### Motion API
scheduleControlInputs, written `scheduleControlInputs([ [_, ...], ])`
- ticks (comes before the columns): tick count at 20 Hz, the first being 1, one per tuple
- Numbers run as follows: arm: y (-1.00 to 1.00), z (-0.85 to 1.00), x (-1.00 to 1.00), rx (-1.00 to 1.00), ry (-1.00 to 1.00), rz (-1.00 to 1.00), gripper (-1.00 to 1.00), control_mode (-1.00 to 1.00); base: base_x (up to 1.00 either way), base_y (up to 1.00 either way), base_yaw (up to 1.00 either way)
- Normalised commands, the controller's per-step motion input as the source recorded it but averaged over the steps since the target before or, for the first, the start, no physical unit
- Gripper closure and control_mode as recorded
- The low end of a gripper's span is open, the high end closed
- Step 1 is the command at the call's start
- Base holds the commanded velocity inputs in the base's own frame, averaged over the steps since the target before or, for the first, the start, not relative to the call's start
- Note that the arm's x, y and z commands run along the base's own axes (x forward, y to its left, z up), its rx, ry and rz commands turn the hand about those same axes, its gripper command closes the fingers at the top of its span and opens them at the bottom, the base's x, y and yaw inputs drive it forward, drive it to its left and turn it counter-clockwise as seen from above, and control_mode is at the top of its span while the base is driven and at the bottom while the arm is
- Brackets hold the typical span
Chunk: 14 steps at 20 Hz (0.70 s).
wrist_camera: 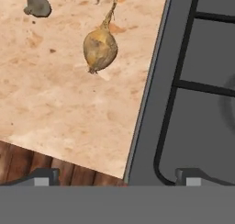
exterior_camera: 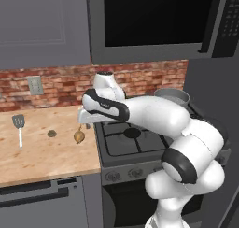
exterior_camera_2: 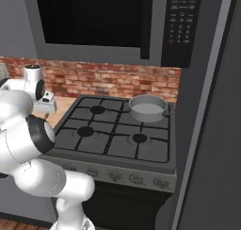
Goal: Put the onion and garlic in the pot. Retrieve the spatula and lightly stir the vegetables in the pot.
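The golden-brown onion (exterior_camera: 79,136) (wrist_camera: 100,47) lies on the wooden counter (exterior_camera: 42,152) close to the stove's left edge, its stem pointing away. The small grey-brown garlic (exterior_camera: 52,133) (wrist_camera: 38,5) rests a little further left. The spatula (exterior_camera: 18,127) lies at the counter's far left with its slotted head toward the wall. The grey pot (exterior_camera: 172,96) (exterior_camera_2: 148,107) stands on the stove's back right burner. My gripper (exterior_camera: 85,122) (wrist_camera: 117,177) hovers open above the counter edge, near the onion, with its fingertips (wrist_camera: 43,176) wide apart and nothing between them.
The black gas stove (exterior_camera_2: 113,130) (wrist_camera: 197,81) sits right of the counter, with a microwave (exterior_camera_2: 94,21) overhead and a brick backsplash behind. A wall outlet (exterior_camera: 34,85) is above the counter. A tall dark panel (exterior_camera_2: 212,153) flanks the stove's right side.
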Motion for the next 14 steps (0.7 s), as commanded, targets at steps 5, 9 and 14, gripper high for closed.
scheduleControlInputs([
  [5,0.33,-0.29,0.17,0.03,0.02,-0.01,-1.00,-1.00,0.00,0.00,0.00],
  [9,0.14,-0.06,0.03,0.00,0.02,0.00,-1.00,-1.00,0.00,0.00,0.00],
  [14,0.31,-0.06,0.37,-0.07,0.00,0.00,-1.00,-1.00,0.00,0.00,0.00],
])
